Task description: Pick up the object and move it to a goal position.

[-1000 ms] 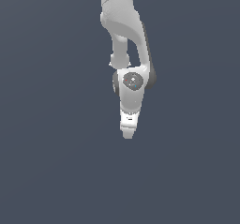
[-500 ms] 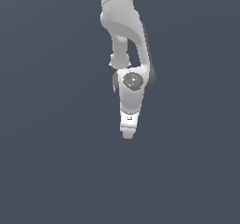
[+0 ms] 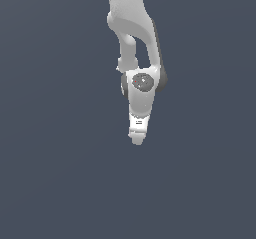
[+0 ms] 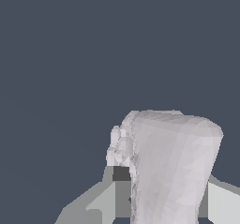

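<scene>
In the wrist view the object [image 4: 168, 167], a whitish-grey rounded lump with a flattish end, fills the space between my two grey fingers [image 4: 101, 199]. The gripper [image 4: 159, 195] is shut on it, one finger pressed on each side. In the exterior view the white arm hangs down from the top of the picture and the gripper [image 3: 136, 137] points downward over the dark grey surface. The object is hard to tell apart from the white fingertips there; only a pale rounded end shows at the tip.
A plain dark blue-grey surface [image 3: 60, 173] fills both views. No other object, container or edge is visible.
The arm's wrist has shifted slightly between the earlier frames and now; the gripper stays at about the same place and keeps its hold.
</scene>
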### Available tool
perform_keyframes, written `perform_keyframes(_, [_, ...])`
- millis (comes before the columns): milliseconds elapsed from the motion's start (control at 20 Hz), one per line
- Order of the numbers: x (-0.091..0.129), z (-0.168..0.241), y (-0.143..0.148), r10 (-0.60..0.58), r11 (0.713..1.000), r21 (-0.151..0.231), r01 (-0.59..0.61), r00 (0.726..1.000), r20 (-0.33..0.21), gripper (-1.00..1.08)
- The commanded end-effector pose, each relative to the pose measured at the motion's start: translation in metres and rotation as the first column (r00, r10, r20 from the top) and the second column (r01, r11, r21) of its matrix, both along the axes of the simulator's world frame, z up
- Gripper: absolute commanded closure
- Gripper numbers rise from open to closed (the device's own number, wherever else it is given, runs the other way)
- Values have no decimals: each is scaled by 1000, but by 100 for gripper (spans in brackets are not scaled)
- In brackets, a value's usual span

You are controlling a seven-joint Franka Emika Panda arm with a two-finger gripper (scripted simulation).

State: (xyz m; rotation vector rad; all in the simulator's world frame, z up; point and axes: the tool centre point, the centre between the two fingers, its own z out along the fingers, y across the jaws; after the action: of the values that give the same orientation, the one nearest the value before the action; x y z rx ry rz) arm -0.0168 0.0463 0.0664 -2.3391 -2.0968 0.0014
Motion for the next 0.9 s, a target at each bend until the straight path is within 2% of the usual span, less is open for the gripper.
perform_keyframes(0, [-7,5,2,0,1000,0,0,1000,1,108])
perform_keyframes(550, [-61,44,21,0,1000,-2,0,1000,1,108])
perform_keyframes(850, [-83,60,29,0,1000,-2,0,1000,1,108])
